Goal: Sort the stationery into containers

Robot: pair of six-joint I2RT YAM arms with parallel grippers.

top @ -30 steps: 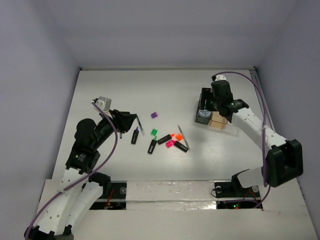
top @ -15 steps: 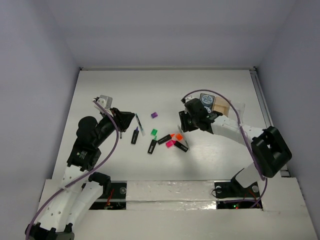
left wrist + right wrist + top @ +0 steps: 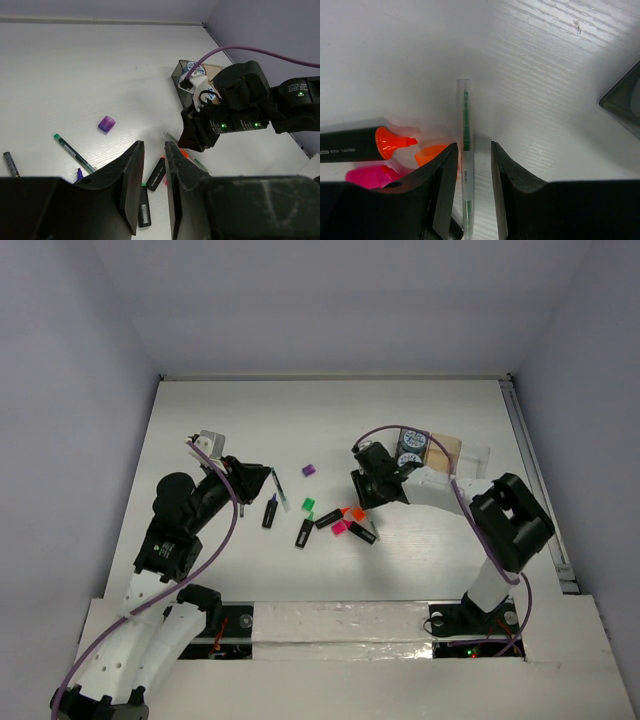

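Note:
My right gripper (image 3: pixel 362 492) is open and low over the table, its jaws either side of a clear pen with green ink (image 3: pixel 466 150). Left of it lie an uncapped orange highlighter (image 3: pixel 360 142), an orange cap (image 3: pixel 431 154) and a pink cap (image 3: pixel 367 176). My left gripper (image 3: pixel 262 483) is open and empty above the table (image 3: pixel 154 150). Black highlighters (image 3: pixel 270 512) (image 3: pixel 305 532) (image 3: pixel 362 533), a purple cap (image 3: pixel 309 470) and a green cap (image 3: pixel 308 504) lie between the arms. The dark grey holder (image 3: pixel 410 445) with blue-and-white pieces stands against the tan box.
A thin green pen (image 3: pixel 72 150) and a grey pen (image 3: pixel 11 164) lie on the table near my left gripper. A corner of the dark holder (image 3: pixel 625 102) shows at the right in the right wrist view. Grey walls enclose the white table (image 3: pixel 230 420).
My right arm has swung left from over the holder and box down to the cluster of markers, now straddling the green pen. The left arm has barely moved.

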